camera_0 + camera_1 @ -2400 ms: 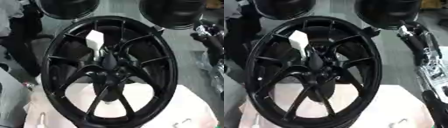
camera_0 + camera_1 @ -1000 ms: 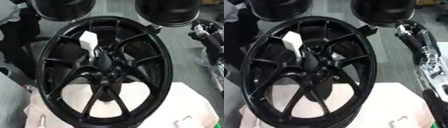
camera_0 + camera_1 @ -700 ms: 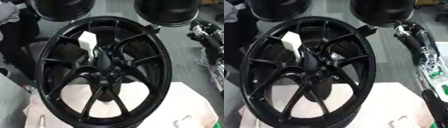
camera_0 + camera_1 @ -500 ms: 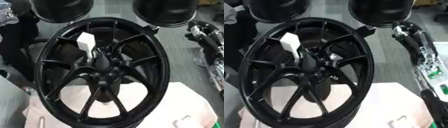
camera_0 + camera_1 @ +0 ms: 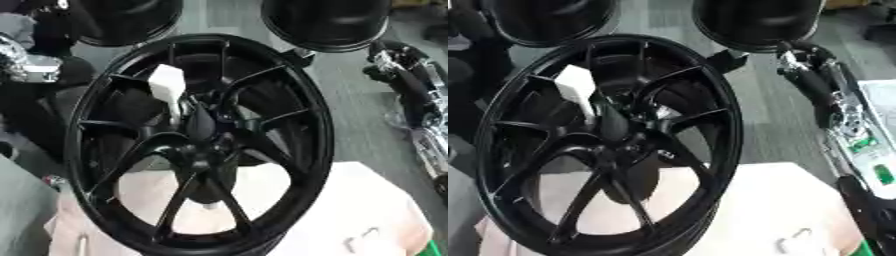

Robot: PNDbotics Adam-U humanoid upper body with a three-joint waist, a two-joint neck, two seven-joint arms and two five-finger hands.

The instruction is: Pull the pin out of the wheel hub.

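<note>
The glossy black wheel [image 5: 199,145] lies face up above a pale cloth-covered table [image 5: 359,210], its thin curved spokes meeting at the hub [image 5: 203,131]. A white, blocky piece [image 5: 167,86] sticks out just above the hub, probably the pin's handle. The right hand [image 5: 802,67] shows at the right edge, well apart from the wheel; I cannot tell whether its fingers are open or curled. The left hand shows at the upper left edge. Best to grasp the white piece squarely and draw it straight out along its axis, without tipping the wheel.
</note>
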